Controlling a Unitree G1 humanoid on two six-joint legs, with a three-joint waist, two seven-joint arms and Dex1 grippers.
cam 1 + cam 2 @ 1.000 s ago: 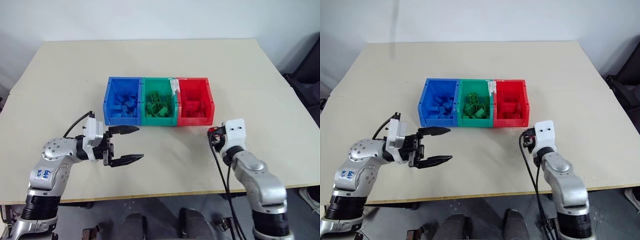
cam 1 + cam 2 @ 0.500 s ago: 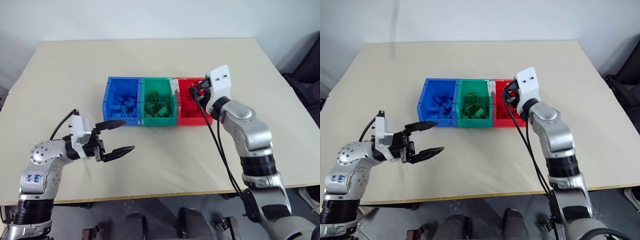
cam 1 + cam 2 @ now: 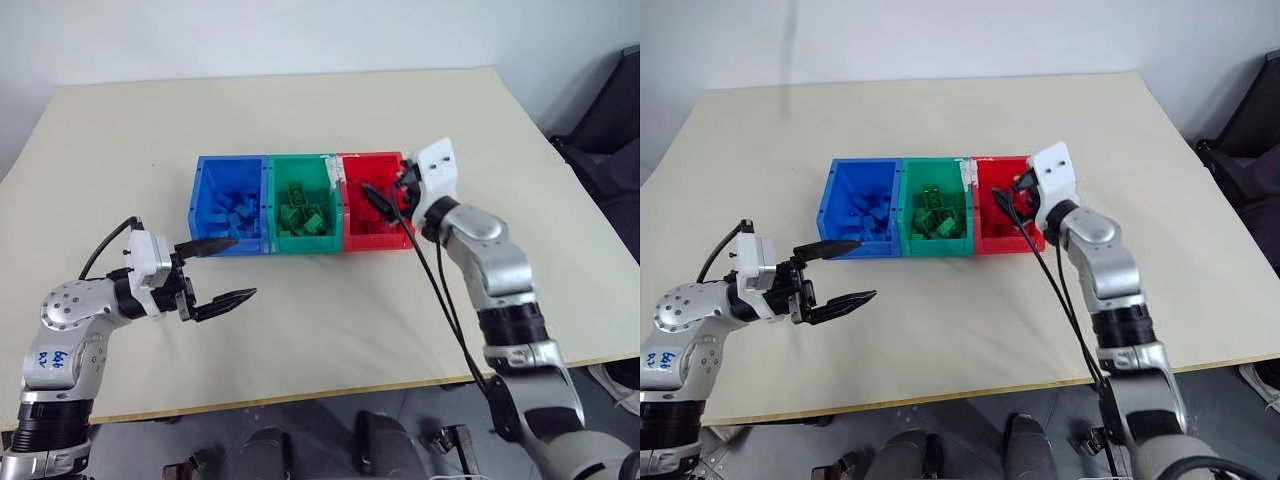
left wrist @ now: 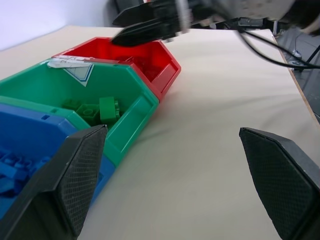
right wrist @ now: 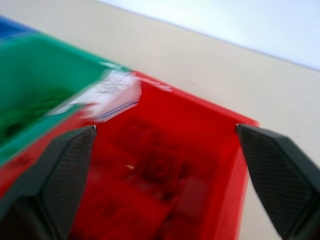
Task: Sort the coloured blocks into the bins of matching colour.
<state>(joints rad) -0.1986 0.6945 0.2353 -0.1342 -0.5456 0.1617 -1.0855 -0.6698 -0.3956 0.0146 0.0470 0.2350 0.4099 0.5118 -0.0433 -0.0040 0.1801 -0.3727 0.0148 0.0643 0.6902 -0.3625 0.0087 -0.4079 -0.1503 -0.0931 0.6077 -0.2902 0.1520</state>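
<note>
- I am holding the left gripper (image 3: 222, 272) nearest me, low over the table (image 3: 330, 310) in front of the blue bin (image 3: 228, 211); its jaws are standing wide apart with nothing between them.
- I am seeing no loose block on the bare table around either arm, so I am judging the sorting to be at or close to its end.
- I am reaching the right gripper (image 3: 385, 200) further out, over the red bin (image 3: 372, 205); in the right wrist view its two fingers (image 5: 60, 165) are spread wide with nothing between them, looking straight down into the bin.
- I am looking at the red blocks (image 3: 372, 222) lying in the red bin under that gripper; the wrist view is too blurred for me to pick out a single one.
- I am seeing green blocks (image 4: 95, 110) piled in the green bin (image 3: 303, 205) and blue blocks (image 3: 232, 207) in the blue one, each colour sitting in its own bin.
- I am finding no stray colour in any bin, as far as I can make out.
- I am judging that what is left is to draw the right arm clear and check the far table, which is looking bare.
</note>
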